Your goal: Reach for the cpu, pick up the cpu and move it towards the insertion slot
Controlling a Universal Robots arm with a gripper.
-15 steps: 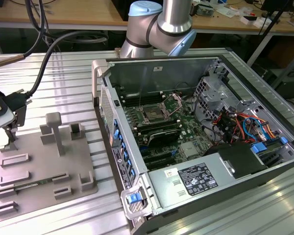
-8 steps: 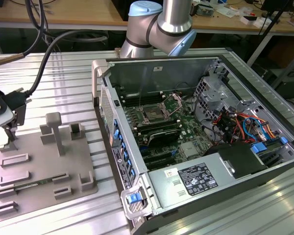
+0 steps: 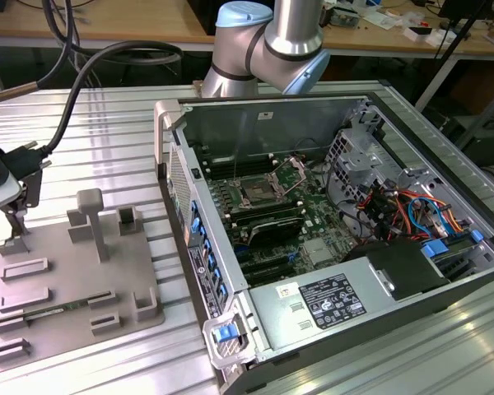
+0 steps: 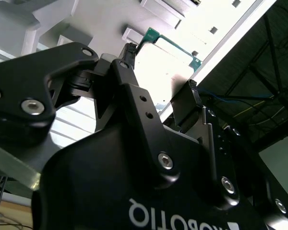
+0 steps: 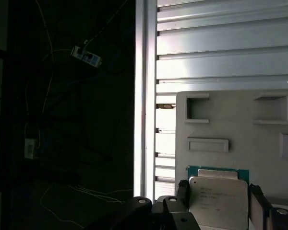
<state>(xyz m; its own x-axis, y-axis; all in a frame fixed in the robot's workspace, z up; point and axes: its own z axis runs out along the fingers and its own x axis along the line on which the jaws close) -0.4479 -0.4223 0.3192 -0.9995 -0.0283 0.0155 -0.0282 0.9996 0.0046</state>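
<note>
1. Cpu [image 5: 218, 203]: small flat square chip with a silvery metal top on a thin green rim. It is above the far corner of the tray, on the exterior view's left. It has left the tray surface.
2. Gripper [image 5: 218, 194]: black two-finger unit on the silver-and-blue arm [image 3: 272, 41]. Its fingers [image 5: 182, 190] press on two opposite edges of the cpu, and neither side shows a gap. The second wrist view shows the same pinch.
3. Handling, as judged: light, rigid and smooth-topped, with an underside that is probably delicate. It is best held by the side edges, kept level, with modest force.
4. Tray [image 3: 140, 271]: grey plastic plate with raised blocks and shallow recesses, lying on the ribbed metal table [image 3: 107, 115]. The cpu is above its far-left end. What looks like a thin dark strip [image 3: 53, 311] lies in a near holder.
5. Computer case [image 3: 255, 115]: open grey metal box on the exterior view's right, well apart from the gripper. It holds a green motherboard [image 3: 313, 214], coloured cables [image 3: 403, 210] and a black power unit [image 3: 399, 271].
6. Insertion slot [image 3: 258, 193]: square silver-framed socket on the motherboard, its dark centre showing.
</note>
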